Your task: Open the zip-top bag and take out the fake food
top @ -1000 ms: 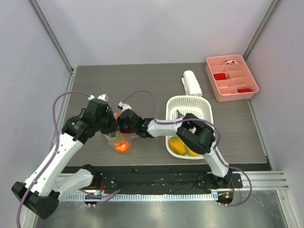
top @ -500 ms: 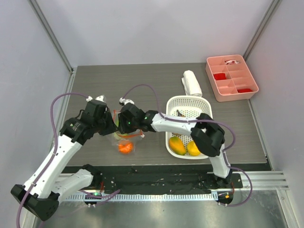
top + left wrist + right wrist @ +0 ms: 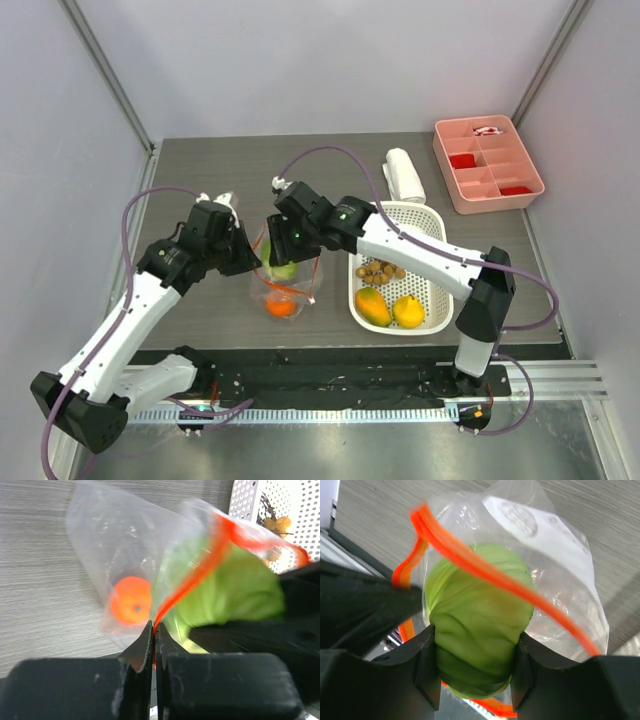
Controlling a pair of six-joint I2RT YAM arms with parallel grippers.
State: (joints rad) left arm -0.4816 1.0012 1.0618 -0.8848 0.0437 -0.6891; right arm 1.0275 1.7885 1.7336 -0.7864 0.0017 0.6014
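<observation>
Green cabbage-like vegetable (image 3: 475, 625) sat clamped in the right claw (image 3: 474, 662) inside the mouth of the zip-top bag (image 3: 298, 292), mid-bench toward the near edge; leftward, the left claw (image 3: 154, 650) pinched its zip strip (image 3: 190, 575) tight.

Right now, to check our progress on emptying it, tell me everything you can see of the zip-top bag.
The zip-top bag is clear, crinkly plastic with an orange-red zip strip, its mouth open. The left gripper pinches the strip; the right gripper reaches into the mouth, clamped on a green cabbage-like vegetable. An orange sits at the bottom. The bag is left of the white basket.
</observation>
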